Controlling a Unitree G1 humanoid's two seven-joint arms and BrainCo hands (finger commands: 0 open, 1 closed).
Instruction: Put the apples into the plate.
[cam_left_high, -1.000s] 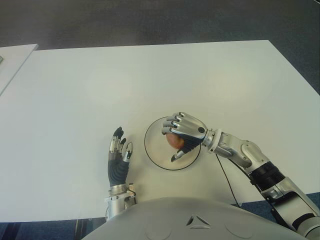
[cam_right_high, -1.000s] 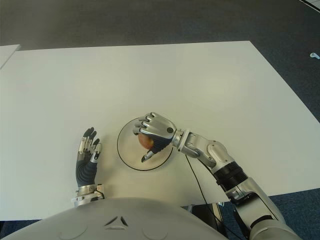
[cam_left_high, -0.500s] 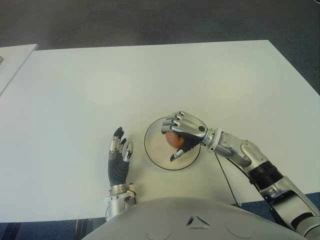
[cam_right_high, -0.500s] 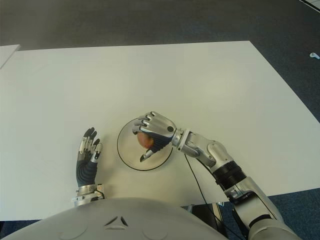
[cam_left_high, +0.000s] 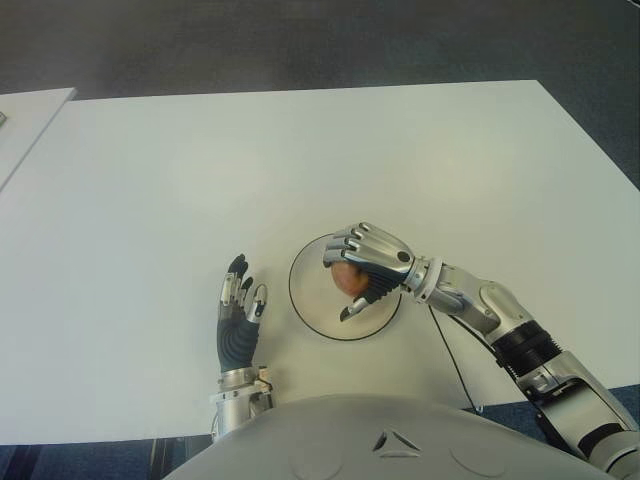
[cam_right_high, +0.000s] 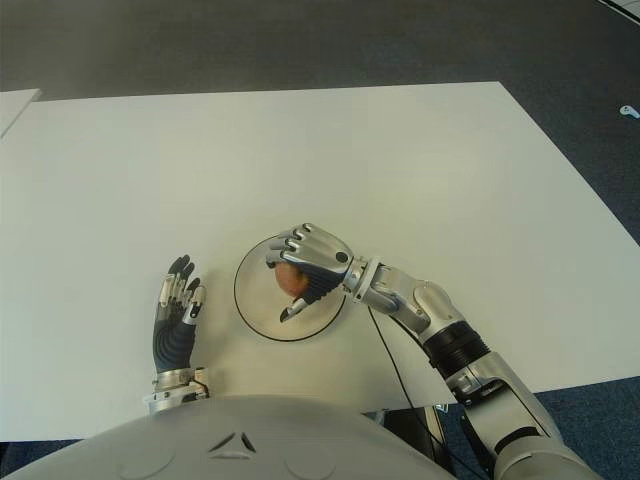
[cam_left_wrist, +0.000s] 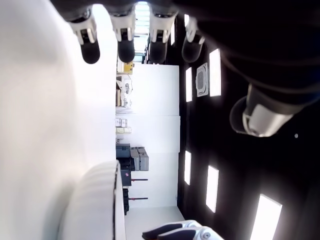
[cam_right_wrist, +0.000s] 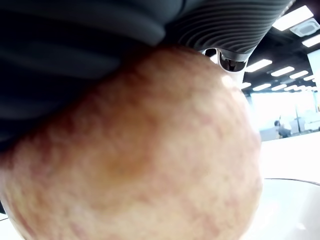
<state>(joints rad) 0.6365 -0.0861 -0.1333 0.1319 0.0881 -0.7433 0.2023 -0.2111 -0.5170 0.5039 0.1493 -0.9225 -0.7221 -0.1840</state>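
A reddish apple (cam_left_high: 347, 281) is in my right hand (cam_left_high: 365, 268), whose fingers curl over it above the white round plate (cam_left_high: 312, 305) near the table's front edge. In the right wrist view the apple (cam_right_wrist: 135, 150) fills the picture, pressed against the palm, with the plate's rim (cam_right_wrist: 295, 183) just beneath. Whether the apple touches the plate I cannot tell. My left hand (cam_left_high: 239, 312) shows upright above the table just left of the plate, its fingers straight and spread, holding nothing.
The white table (cam_left_high: 300, 170) stretches wide beyond the plate. A second pale table edge (cam_left_high: 20, 120) shows at the far left. A thin black cable (cam_left_high: 450, 360) runs under my right forearm toward the front edge.
My right hand with the apple has stayed over the plate, its forearm shifting very slightly. The left hand has not moved.
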